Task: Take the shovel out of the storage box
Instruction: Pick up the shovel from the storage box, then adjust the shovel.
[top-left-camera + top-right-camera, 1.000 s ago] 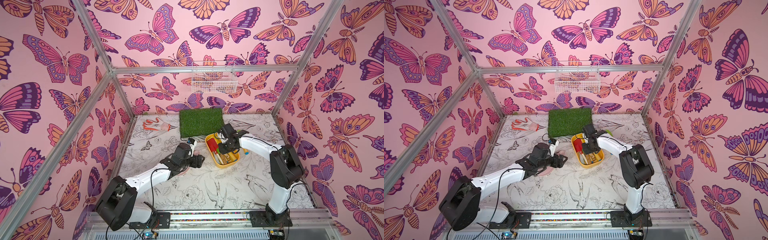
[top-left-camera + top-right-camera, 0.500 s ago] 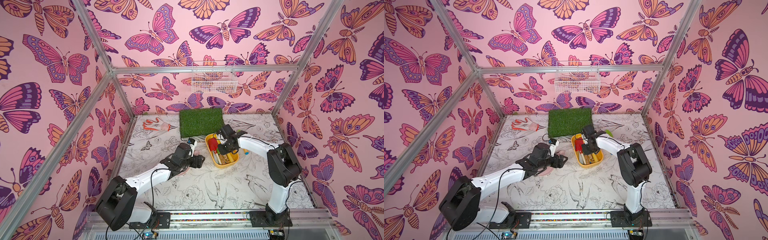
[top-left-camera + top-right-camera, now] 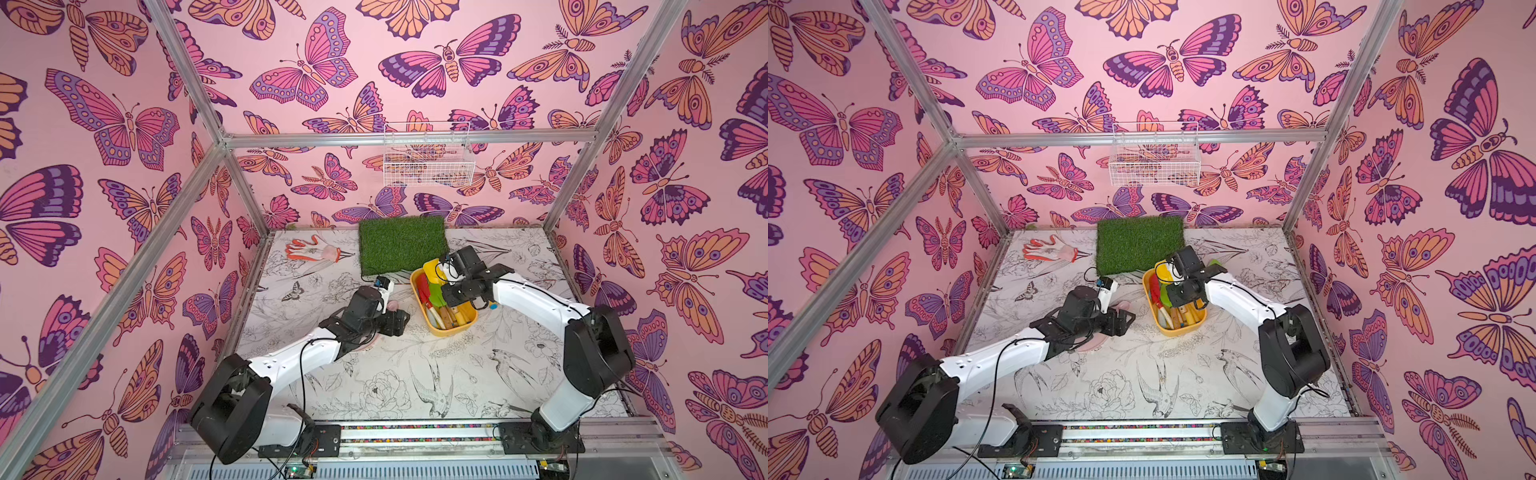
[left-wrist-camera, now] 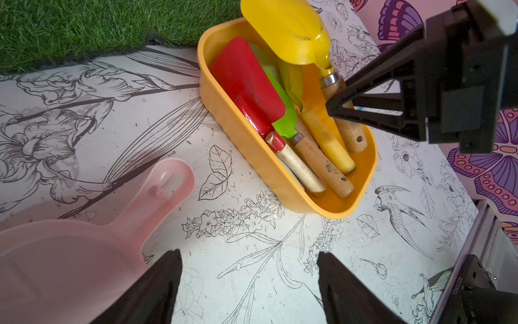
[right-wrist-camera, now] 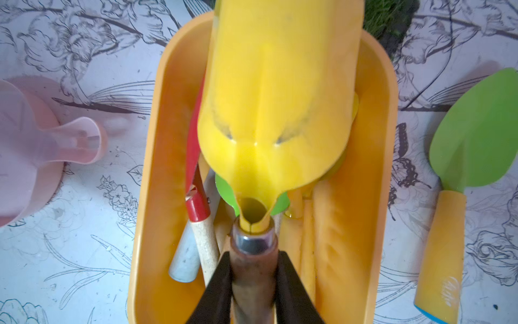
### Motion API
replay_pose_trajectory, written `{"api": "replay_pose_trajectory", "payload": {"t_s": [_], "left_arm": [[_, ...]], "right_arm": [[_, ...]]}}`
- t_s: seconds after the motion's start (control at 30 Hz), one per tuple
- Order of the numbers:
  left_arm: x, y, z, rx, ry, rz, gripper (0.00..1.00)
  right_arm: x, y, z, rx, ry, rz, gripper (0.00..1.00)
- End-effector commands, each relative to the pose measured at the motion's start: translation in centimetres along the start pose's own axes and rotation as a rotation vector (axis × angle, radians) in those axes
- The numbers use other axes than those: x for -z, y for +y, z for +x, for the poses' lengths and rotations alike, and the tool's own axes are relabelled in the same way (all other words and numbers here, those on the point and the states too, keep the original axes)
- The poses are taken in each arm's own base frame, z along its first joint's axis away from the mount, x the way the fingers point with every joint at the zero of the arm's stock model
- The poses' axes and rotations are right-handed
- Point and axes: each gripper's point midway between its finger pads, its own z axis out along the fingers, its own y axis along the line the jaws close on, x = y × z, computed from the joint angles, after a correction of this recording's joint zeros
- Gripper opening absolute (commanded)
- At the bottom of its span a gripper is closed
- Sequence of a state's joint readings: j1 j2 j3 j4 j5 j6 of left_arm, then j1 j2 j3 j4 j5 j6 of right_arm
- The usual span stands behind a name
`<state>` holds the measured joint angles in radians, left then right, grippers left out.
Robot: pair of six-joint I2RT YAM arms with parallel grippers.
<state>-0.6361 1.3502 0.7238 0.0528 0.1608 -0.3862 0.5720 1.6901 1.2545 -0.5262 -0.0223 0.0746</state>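
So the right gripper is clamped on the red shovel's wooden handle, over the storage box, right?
No, not the red one. The right gripper is clamped on the wooden handle of the yellow shovel, over the storage box; the right wrist view shows it. The red shovel lies in the box.

place: robot test cell | evidence: aluminium frame (image 3: 407, 139), butterfly-print walls (image 3: 332, 62)

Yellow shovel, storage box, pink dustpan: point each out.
yellow shovel (image 4: 286, 28), left wrist view, on the blade.
storage box (image 4: 224, 112), left wrist view, on its side wall.
pink dustpan (image 4: 70, 261), left wrist view, on the pan.
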Motion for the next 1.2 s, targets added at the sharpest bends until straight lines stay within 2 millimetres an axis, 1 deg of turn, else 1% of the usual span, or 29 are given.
{"api": "replay_pose_trajectory", "payload": {"t_s": [0.0,0.1,0.2,0.3,0.33,0.37,0.4,0.43,0.57,0.73,0.87,0.93,1.07,1.17], "left_arm": [[0.5,-0.3,0.0,-0.007,-0.014,0.009,0.82],[0.6,-0.4,0.0,-0.01,-0.016,0.011,0.82],[0.8,-0.8,-0.2,-0.008,-0.021,0.03,0.82],[1.1,-1.6,-0.4,0.0,-0.022,0.067,0.82],[1.3,-1.8,-0.5,0.003,-0.025,0.076,0.82],[1.5,-2.0,-0.6,0.006,-0.029,0.086,0.82],[1.5,-2.2,-0.6,0.008,-0.031,0.094,0.82],[2.5,-2.8,-1.4,0.011,-0.067,0.117,0.82],[3.9,-4.4,-3.1,0.071,-0.129,0.195,0.81],[5.4,-5.8,-5.6,0.151,-0.19,0.248,0.79],[5.8,-6.7,-7.3,0.192,-0.226,0.283,0.78],[5.7,-7.2,-8.0,0.206,-0.223,0.303,0.77],[5.5,-7.5,-8.8,0.251,-0.233,0.322,0.72],[5.4,-7.9,-9.4,0.292,-0.248,0.353,0.67]], "right_arm": [[0.8,-0.1,-0.5,-0.005,-0.037,0.015,0.1],[1.3,-0.2,-0.7,-0.017,-0.052,0.019,0.1],[2.2,0.4,-1.0,-0.027,-0.078,-0.015,0.1],[3.3,1.6,-1.2,-0.041,-0.094,-0.087,0.11],[3.4,2.1,-1.1,-0.046,-0.091,-0.118,0.11],[4.5,2.9,-1.5,-0.048,-0.118,-0.158,0.11],[4.9,3.4,-1.5,-0.053,-0.123,-0.188,0.12],[5.2,3.9,-1.3,-0.057,-0.123,-0.219,0.12],[6.3,5.8,-0.3,-0.059,-0.136,-0.291,0.12],[8.1,7.8,0.4,-0.075,-0.153,-0.382,0.11],[9.5,9.2,1.2,-0.066,-0.172,-0.431,0.11],[10.1,9.5,1.4,-0.077,-0.188,-0.451,0.1],[11.4,10.3,1.7,-0.071,-0.218,-0.496,0.09],[11.8,10.6,1.9,-0.062,-0.233,-0.509,0.09]]}}
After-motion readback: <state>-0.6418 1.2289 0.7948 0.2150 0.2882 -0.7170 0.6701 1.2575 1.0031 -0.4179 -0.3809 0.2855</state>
